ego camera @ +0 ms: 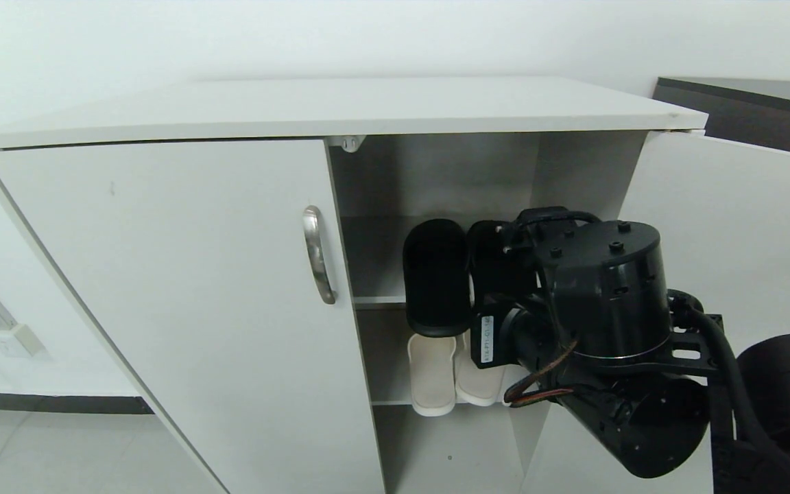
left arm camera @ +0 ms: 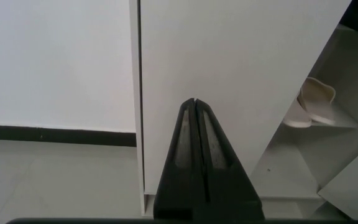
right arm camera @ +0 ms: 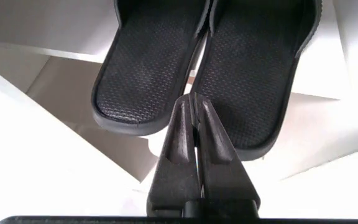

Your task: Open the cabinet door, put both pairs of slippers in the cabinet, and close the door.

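The white cabinet (ego camera: pixel 340 103) has its right door (ego camera: pixel 731 233) swung open and its left door (ego camera: pixel 162 274) closed. A pair of black slippers (ego camera: pixel 436 274) lies on the upper shelf, heels hanging over the front edge. A pair of white slippers (ego camera: pixel 433 374) lies on the shelf below. In the right wrist view my right gripper (right arm camera: pixel 194 99) is shut and empty, just in front of the black slippers' (right arm camera: pixel 148 68) heels, level with the gap between them. My left gripper (left arm camera: pixel 195 102) is shut and empty, low down, facing the closed left door, with the white slippers (left arm camera: pixel 312 102) off to one side.
A curved metal handle (ego camera: pixel 316 254) sits on the closed door's inner edge. A wall socket (ego camera: pixel 14 339) with a cable is on the wall to the left of the cabinet. A dark baseboard (ego camera: pixel 45 401) runs along the floor there.
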